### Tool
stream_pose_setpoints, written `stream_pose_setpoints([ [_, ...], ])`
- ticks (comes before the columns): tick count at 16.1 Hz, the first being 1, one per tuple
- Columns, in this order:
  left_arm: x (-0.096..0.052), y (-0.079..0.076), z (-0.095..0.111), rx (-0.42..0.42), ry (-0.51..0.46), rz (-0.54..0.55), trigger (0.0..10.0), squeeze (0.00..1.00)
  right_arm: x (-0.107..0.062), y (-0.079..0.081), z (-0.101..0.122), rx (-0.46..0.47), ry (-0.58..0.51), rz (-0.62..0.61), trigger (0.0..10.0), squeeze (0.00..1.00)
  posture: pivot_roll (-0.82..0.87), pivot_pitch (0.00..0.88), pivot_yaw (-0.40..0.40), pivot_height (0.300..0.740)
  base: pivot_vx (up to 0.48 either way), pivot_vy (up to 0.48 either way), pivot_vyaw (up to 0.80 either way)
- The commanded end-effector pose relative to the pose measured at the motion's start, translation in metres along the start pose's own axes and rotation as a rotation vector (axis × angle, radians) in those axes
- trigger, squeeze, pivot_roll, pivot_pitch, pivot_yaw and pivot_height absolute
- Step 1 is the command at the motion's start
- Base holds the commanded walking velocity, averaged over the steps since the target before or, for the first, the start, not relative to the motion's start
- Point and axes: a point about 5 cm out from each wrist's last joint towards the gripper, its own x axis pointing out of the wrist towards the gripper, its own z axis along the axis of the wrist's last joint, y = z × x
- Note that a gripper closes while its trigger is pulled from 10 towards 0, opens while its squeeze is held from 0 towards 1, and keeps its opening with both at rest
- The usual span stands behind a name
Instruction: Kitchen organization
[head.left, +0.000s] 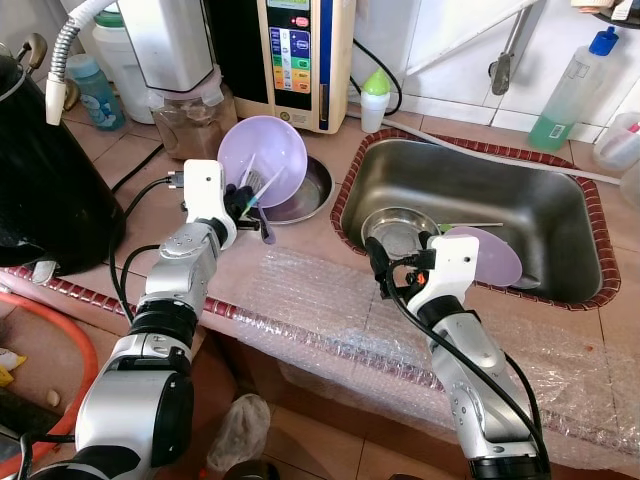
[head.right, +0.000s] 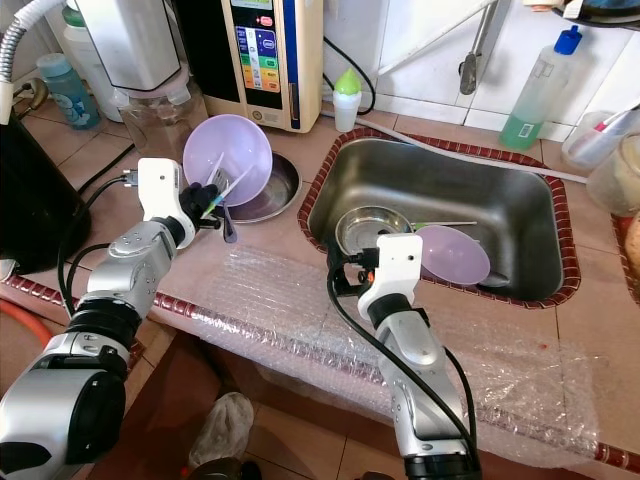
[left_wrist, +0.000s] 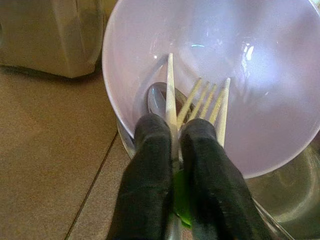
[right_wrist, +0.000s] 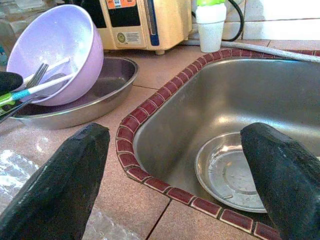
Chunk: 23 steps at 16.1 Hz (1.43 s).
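Observation:
A lilac bowl (head.left: 262, 150) leans on its side in a shallow steel dish (head.left: 308, 195) on the counter, left of the sink (head.left: 470, 150). My left gripper (head.left: 243, 200) is shut on a green-ended pale stick, whose tip reaches into the bowl (left_wrist: 240, 60). A spoon (left_wrist: 159, 97), a fork and another pale stick lie beside the tip. My right gripper (head.left: 400, 262) hangs open at the sink's front left corner, empty, above a small steel plate (right_wrist: 230, 172). A lilac plate (head.left: 490, 255) rests in the sink behind that wrist.
A black kettle (head.left: 50, 190) stands at the far left, with a blender jar (head.left: 190, 115) and a water dispenser (head.left: 295, 60) behind the bowl. A green-capped bottle (head.left: 375, 100) and a soap bottle (head.left: 570, 95) line the wall. Bubble wrap (head.left: 330, 300) covers the counter's front edge.

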Motion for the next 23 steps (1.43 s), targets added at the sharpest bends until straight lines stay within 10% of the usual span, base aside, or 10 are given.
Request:
stream_pose_setpoints([
  [1,0.001,0.002,0.004,0.015,-0.001,-0.001,0.0,0.0,0.001,0.001,0.001,0.005,-0.003,0.001,10.0,0.0,-0.03,0.049,0.059,0.74,0.0,0.0,0.0],
  [15,0.002,-0.004,0.04,-0.007,-0.222,-0.019,0.0,0.0,0.007,0.0,0.002,-0.005,-0.021,-0.005,10.0,0.0,-0.02,0.03,0.055,0.74,0.0,0.0,0.0],
  [16,0.001,-0.006,0.042,0.009,-0.224,-0.024,10.0,0.0,0.008,0.0,0.002,-0.006,-0.021,-0.004,10.0,0.0,-0.02,0.028,0.055,0.74,0.0,0.0,0.0],
  [17,-0.001,-0.007,0.043,0.021,-0.229,-0.028,10.0,0.17,0.008,0.0,0.002,-0.006,-0.023,-0.004,10.0,0.0,-0.02,0.028,0.055,0.74,0.0,0.0,0.0],
  [18,-0.003,-0.006,0.042,0.034,-0.229,-0.016,10.0,1.0,0.008,0.0,0.003,-0.006,-0.024,-0.005,10.0,0.0,-0.02,0.025,0.058,0.74,0.0,0.0,0.0],
  [23,-0.051,-0.001,0.026,0.118,-0.34,0.059,10.0,1.0,0.009,0.0,0.001,-0.001,-0.023,-0.003,10.0,0.0,0.01,0.025,0.047,0.74,0.0,0.0,0.0],
])
